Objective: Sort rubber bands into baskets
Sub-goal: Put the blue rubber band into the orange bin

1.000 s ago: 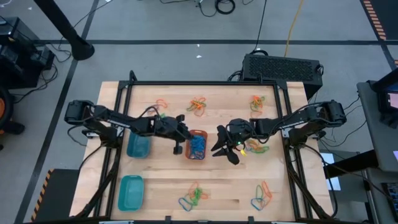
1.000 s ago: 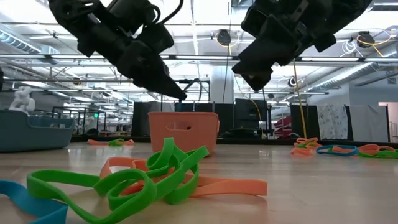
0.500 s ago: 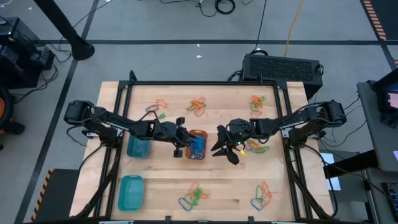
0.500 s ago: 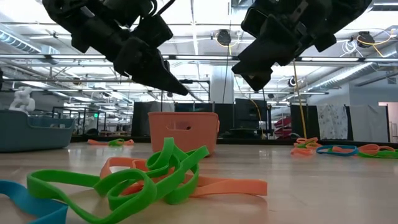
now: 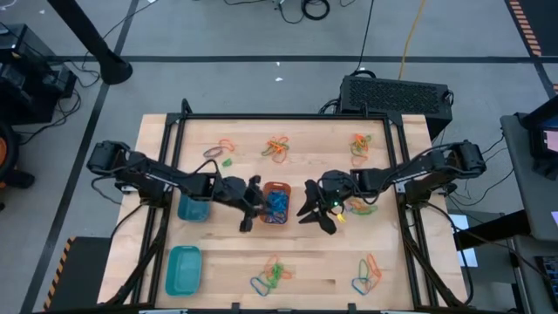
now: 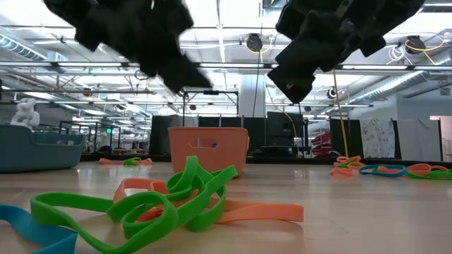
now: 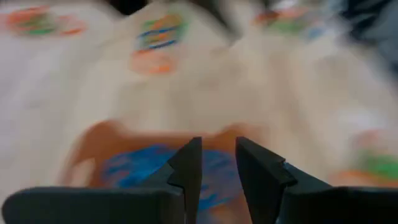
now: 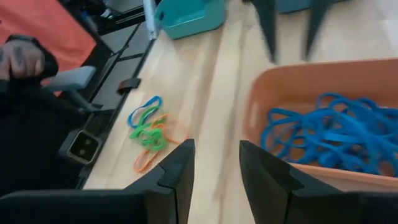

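Note:
The orange basket (image 5: pixel 276 202) stands mid-table, and blue rubber bands (image 8: pixel 329 134) lie inside it. My left gripper (image 5: pixel 250 212) hangs open just left of that basket, above the table, with nothing between its fingers (image 7: pixel 217 168). On the basket's right, my right gripper (image 5: pixel 316 212) also hangs open and empty (image 8: pixel 214 168). A blue-teal basket (image 5: pixel 193 208) sits under my left arm. The teal rectangular basket (image 5: pixel 183 269) is at the near left. Loose heaps of mixed rubber bands (image 5: pixel 357 207) lie at the far side (image 5: pixel 277 148), at the near side (image 5: pixel 272 275) and under my right arm.
More band heaps lie at the far right (image 5: pixel 359 144), the near right (image 5: pixel 366 277) and the far left (image 5: pixel 222 150). A black frame (image 5: pixel 288 117) borders the table. In the right wrist view a person's hand (image 8: pixel 22 57) shows beyond the table's edge.
My left gripper has swung toward the table's near edge along the orange basket's left side. Its fingers, drawn to one point a second ago, now stand apart. My right gripper has kept still.

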Controlling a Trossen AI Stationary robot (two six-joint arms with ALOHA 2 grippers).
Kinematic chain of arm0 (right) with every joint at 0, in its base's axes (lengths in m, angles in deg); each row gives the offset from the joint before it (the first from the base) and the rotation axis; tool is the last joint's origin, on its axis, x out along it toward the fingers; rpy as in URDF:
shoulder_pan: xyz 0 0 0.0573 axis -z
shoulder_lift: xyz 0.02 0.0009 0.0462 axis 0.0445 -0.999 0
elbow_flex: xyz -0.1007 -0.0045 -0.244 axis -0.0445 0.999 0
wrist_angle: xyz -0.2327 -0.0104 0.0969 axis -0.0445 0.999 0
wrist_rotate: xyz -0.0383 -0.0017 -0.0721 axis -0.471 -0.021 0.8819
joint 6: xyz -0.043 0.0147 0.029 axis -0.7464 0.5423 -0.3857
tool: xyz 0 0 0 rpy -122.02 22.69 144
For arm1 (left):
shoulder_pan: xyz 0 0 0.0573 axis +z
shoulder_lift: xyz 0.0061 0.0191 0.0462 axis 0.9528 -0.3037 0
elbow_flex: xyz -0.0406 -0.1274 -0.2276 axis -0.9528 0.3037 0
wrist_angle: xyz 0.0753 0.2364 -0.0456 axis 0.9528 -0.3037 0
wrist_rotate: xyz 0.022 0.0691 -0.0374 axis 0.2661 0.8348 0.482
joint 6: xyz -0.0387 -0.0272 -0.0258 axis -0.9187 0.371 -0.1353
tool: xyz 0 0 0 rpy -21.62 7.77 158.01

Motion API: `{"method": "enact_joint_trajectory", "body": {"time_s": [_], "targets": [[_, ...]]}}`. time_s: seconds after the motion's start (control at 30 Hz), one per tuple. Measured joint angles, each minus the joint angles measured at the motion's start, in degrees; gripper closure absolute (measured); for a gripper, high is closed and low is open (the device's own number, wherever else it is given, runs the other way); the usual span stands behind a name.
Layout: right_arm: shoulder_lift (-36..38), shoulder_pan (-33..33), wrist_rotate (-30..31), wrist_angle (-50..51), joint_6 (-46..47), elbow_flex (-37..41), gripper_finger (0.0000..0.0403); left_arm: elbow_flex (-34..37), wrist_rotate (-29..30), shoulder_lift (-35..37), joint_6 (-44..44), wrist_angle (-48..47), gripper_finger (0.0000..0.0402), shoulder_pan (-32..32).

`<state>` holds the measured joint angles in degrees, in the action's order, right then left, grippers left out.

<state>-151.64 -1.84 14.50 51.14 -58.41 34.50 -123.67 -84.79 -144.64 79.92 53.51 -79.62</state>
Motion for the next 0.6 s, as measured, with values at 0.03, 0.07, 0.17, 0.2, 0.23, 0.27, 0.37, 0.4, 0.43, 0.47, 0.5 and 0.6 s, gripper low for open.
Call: {"method": "enact_joint_trajectory", "body": {"time_s": [0.03,0.07,0.17,0.2,0.23,0.27,0.37,0.4,0.43,0.47,0.5,0.6], "targets": [[0.0,-0.6,0.0,-0.1,-0.3,0.0,0.0284,-1.1,-2.0,0.0,-1.3,-0.2,0.0297,-1.0],[0.0,-1.2,0.0,-0.2,-0.7,0.0,0.0284,-2.3,-3.1,0.0,-2.1,-2.2,0.0297,-2.2],[0.0,-3.2,-0.1,-1.5,-2.6,0.0,0.0284,-7.7,-3.1,-0.1,-3.1,-14.3,0.0297,-7.8],[0.0,-3.8,-0.1,-1.8,-2.9,0.0,0.0284,-9.7,-2.2,-0.2,-3.2,-17.8,0.0297,-9.9],[0.0,-4.3,-0.1,-1.9,-3.2,0.0,0.0284,-11.8,-0.8,-0.4,-3.2,-20.6,0.0297,-12.1],[0.0,-4.8,-0.1,-1.9,-3.2,0.0,0.0284,-13.5,0.7,-0.5,-3.2,-22.5,0.0297,-14.2],[0.0,-6.0,-0.1,-2.1,-3.2,0.0,0.0284,-17.1,4.7,-0.7,-3.3,-25.0,0.0297,-20.7],[0.0,-6.3,-0.1,-2.0,-3.2,0.0,0.0284,-17.7,5.9,-0.7,-4.2,-24.9,0.0297,-22.6],[0.0,-6.4,-0.1,-2.0,-3.2,0.0,0.0284,-18.1,6.9,-0.7,-5.6,-24.8,0.0297,-24.3],[0.0,-6.7,-0.1,-2.0,-3.2,0.0,0.0284,-18.2,7.8,-0.7,-7.3,-24.9,0.0297,-25.8],[0.0,-6.8,-0.1,-2.1,-3.2,0.0,0.0284,-18.2,8.8,-0.7,-9.4,-25.1,0.0297,-27.2],[0.0,-7.0,-0.1,-2.6,-3.2,0.0,0.0284,-18.3,12.5,-1.8,-14.9,-24.5,0.0297,-30.6]]}}
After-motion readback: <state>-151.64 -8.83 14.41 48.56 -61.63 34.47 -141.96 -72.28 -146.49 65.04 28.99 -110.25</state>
